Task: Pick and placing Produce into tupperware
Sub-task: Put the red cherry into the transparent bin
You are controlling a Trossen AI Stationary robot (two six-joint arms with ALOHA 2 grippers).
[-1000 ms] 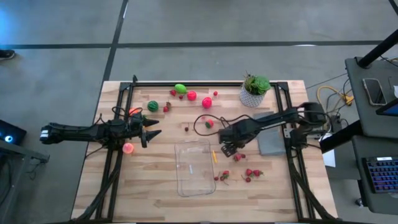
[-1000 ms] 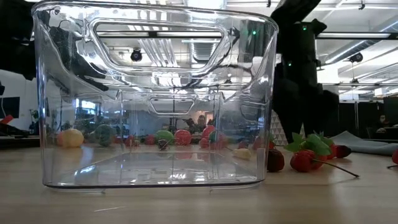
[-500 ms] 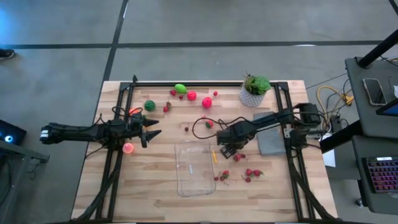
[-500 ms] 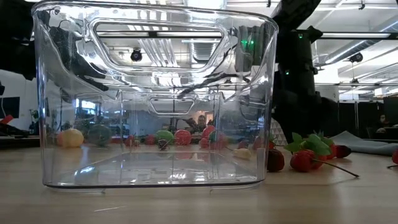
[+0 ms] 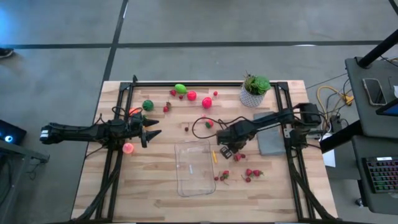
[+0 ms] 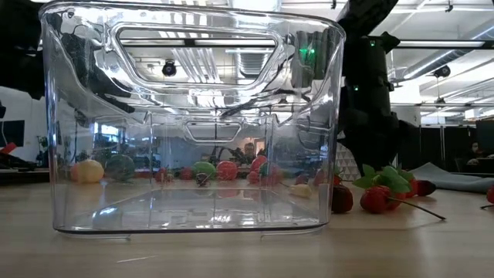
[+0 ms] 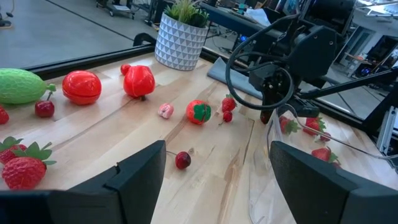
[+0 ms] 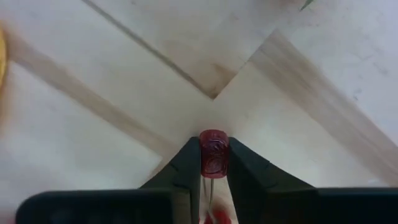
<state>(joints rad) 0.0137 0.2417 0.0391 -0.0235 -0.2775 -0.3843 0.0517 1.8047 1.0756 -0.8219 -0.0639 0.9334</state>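
Note:
The clear tupperware (image 5: pixel 194 167) stands on its base at the table's middle front, and it fills the low view (image 6: pixel 193 116). Produce lies scattered: a green piece (image 5: pixel 180 88) and red pieces (image 5: pixel 191 95) at the far side, strawberries (image 5: pixel 252 174) right of the tupperware, and an orange ball (image 5: pixel 128 147) at the left. My right gripper (image 5: pixel 225 151) points down just off the tupperware's far right corner, shut on a small dark red piece (image 8: pixel 214 152). My left gripper (image 5: pixel 152 132) is open at the table's left, level, with nothing between its fingers. My right gripper pinches the small dark red piece by its two sides (image 8: pixel 213 163) between its two fingers (image 8: pixel 186 165), at their free ends. The fingers come from above, pointing down at the wood. Whether the piece rests on the table I cannot tell.
A potted plant (image 5: pixel 255 90) stands at the far right, and a flat grey slab (image 5: pixel 270 142) lies under my right arm. A black cable loop (image 5: pixel 202 124) lies beside a red piece. A green ball (image 5: pixel 148 105) sits far left, and a yellow piece (image 5: pixel 214 155) lies by the tupperware's right wall.
My right gripper has shut on the small dark red piece, staying almost where it was by the tupperware's far right corner. The green ball at the far left has rolled a little toward the table's left edge.

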